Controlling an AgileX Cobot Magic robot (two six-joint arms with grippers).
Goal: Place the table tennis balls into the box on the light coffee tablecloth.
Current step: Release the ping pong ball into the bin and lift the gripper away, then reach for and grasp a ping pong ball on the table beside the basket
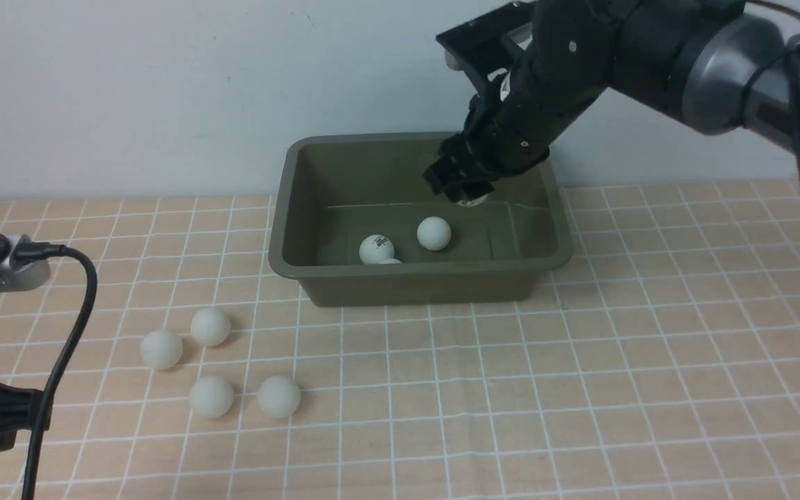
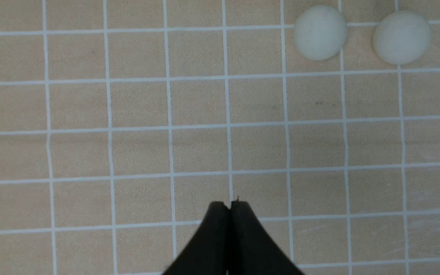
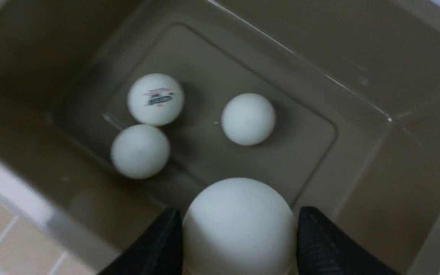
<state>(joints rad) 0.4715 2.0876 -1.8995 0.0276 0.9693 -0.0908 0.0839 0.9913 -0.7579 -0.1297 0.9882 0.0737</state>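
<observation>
Right arm (image 1: 560,83) hangs over the open box (image 1: 417,281). Four loose balls (image 1: 210,326) clutter the cloth (image 1: 580,389) on the left; right side's wide open.

Right arm (image 1: 650,48) reaches forward and tips down, right gripper (image 1: 466,193) pinching a ball (image 3: 239,225). Left gripper (image 2: 230,208) hangs well above the table, jaws pressed together.

You see the box (image 1: 414,285) as smooth olive plastic with a soft sheen, thin glints running along its floor. The table tennis balls (image 1: 211,326) look like matt white plastic; the table tennis ball (image 3: 239,225) in the right gripper (image 1: 464,189) shows a fine grain. Its pads (image 3: 319,244) are black and finely ribbed. The tablecloth (image 1: 580,389) is matt, faintly creased cloth.
</observation>
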